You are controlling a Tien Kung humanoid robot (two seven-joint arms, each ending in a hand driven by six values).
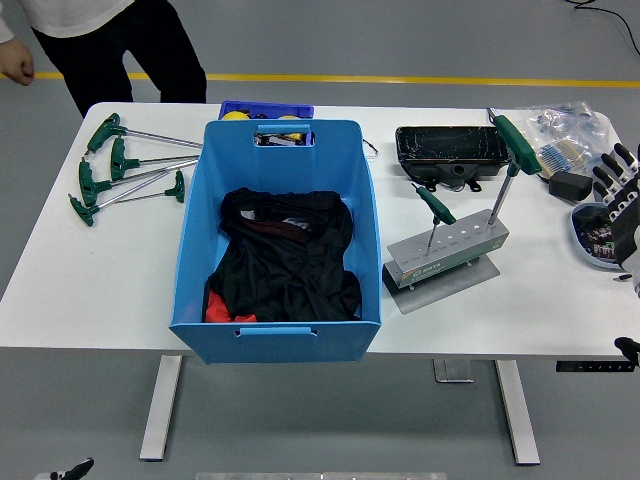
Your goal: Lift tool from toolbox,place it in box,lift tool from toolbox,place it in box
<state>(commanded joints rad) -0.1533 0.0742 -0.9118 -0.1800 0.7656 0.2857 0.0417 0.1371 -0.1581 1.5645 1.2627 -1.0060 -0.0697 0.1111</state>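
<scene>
Centrally on the white table [60, 300] sits a blue plastic bin [277, 245] holding dark cloth [290, 260]. Right of it, a grey tool stand [447, 252] holds two green-handled T-wrenches [508, 160]. Five more wrenches [120, 170] lie at left. At the right edge, the robot's right hand [620, 190] hovers, fingers spread, grasping nothing.

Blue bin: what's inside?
The blue bin holds a crumpled black cloth, with a bit of red at its lower-left. No tool visible; whatever lies underneath is covered.

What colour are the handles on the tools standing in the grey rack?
Green, clearest in the head view: both T-handle tools in the grey rack have green handles.
</scene>
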